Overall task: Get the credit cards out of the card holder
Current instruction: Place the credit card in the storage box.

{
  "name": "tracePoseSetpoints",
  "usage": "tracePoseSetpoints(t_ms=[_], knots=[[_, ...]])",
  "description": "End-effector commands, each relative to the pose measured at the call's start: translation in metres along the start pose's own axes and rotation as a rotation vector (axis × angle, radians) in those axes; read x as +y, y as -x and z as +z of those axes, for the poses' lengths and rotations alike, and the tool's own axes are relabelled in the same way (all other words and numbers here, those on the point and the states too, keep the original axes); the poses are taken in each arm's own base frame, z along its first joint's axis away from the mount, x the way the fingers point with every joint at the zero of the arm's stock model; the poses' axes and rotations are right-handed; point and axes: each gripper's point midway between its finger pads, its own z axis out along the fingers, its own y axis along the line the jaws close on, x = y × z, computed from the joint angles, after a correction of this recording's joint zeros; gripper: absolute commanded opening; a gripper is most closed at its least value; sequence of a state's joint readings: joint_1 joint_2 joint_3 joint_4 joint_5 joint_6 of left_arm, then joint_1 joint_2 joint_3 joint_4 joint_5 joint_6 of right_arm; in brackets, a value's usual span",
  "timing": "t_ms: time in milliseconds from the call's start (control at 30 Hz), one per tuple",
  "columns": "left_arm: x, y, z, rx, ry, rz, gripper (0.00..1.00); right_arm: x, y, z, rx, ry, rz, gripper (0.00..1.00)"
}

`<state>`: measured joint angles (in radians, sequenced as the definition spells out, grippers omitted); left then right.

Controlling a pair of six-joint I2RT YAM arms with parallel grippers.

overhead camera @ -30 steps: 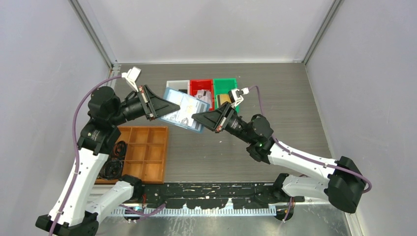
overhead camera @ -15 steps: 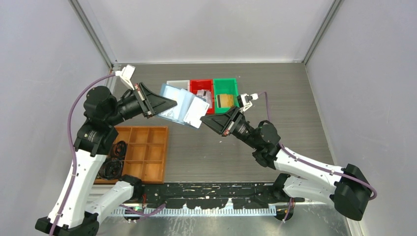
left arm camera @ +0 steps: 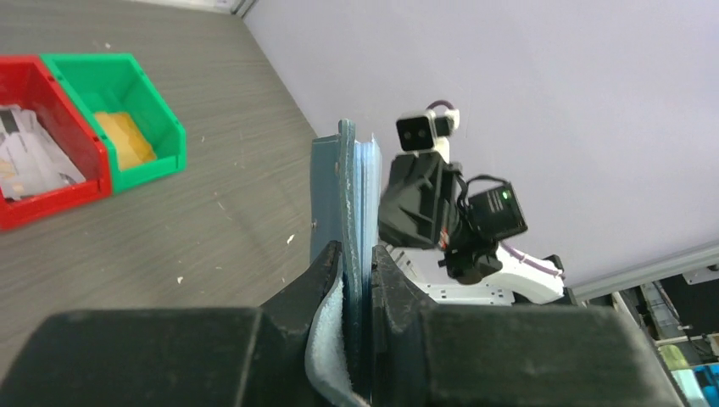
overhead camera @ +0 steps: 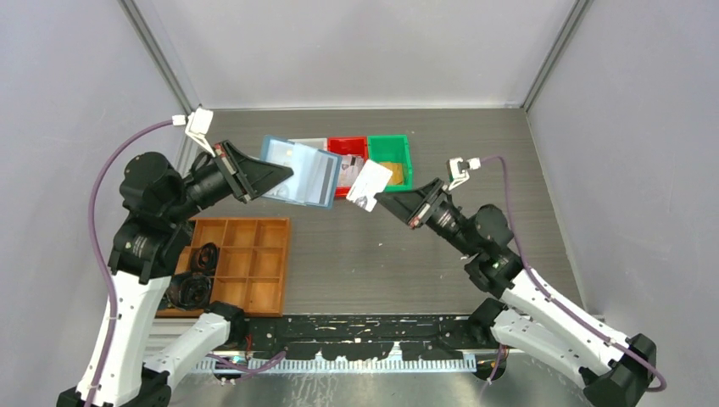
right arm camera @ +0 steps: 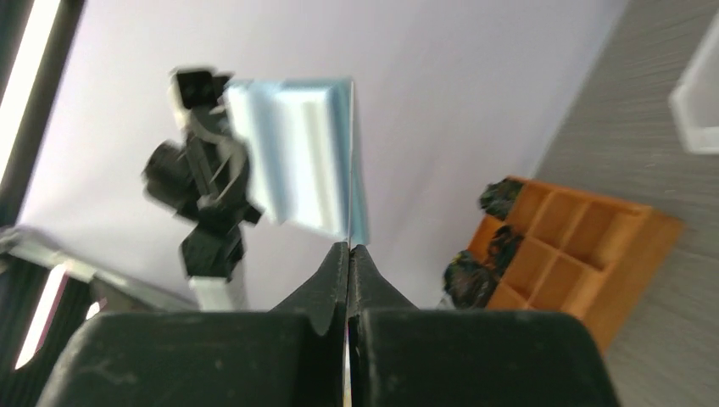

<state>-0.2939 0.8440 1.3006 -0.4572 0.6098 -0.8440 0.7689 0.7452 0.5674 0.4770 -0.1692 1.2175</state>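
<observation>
My left gripper (overhead camera: pixel 284 175) is shut on the light blue card holder (overhead camera: pixel 301 173) and holds it in the air above the table; in the left wrist view the holder (left arm camera: pixel 349 191) stands edge-on between the jaws. My right gripper (overhead camera: pixel 379 197) is shut on a white credit card (overhead camera: pixel 369 184), held clear of the holder to its right. In the right wrist view the card (right arm camera: pixel 349 161) is edge-on, with the holder (right arm camera: pixel 292 157) beyond it. More cards lie in the red bin (overhead camera: pixel 350 170) and a gold-tan one in the green bin (overhead camera: pixel 391 172).
A white bin (overhead camera: pixel 308 144) stands left of the red bin at the back. An orange-brown compartment tray (overhead camera: pixel 246 264) with black cables lies at the left front. Grey walls close in both sides.
My right gripper has pulled the white card out of the holder and moved right. My left gripper has drawn the holder back to the left and up.
</observation>
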Motion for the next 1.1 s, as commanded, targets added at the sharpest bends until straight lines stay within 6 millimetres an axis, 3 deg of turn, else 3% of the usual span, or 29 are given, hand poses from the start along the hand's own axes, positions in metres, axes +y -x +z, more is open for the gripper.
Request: tracePoseSetpoints(t_ms=[0,167,233,333,500,667,933,1067], knots=[[-0.033,0.013,-0.021,-0.059,-0.071,0.149,0.01,-0.041,0.03,0.006,-0.001,-0.228,-0.064,0.01],[-0.04,0.005,-0.03,-0.032,-0.091,0.148,0.02,-0.093,0.059,0.036,0.071,-0.42,-0.144,0.01],[-0.044,0.001,-0.032,-0.017,-0.11,0.139,0.03,-0.124,0.065,0.048,0.123,-0.545,-0.209,0.01],[-0.05,-0.005,-0.034,0.009,-0.145,0.121,0.04,-0.158,0.079,0.079,0.185,-0.637,-0.278,0.01],[-0.055,-0.011,-0.036,0.039,-0.184,0.106,0.05,-0.236,0.087,0.117,0.289,-0.785,-0.324,0.01],[-0.059,-0.01,-0.037,0.033,-0.198,0.112,0.04,-0.294,0.087,0.141,0.341,-0.884,-0.332,0.01],[-0.062,-0.006,-0.036,0.009,-0.222,0.094,0.04,-0.331,0.08,0.15,0.341,-0.937,-0.364,0.01],[-0.065,-0.004,-0.037,0.003,-0.229,0.102,0.03,-0.33,0.077,0.154,0.33,-0.923,-0.347,0.17]])
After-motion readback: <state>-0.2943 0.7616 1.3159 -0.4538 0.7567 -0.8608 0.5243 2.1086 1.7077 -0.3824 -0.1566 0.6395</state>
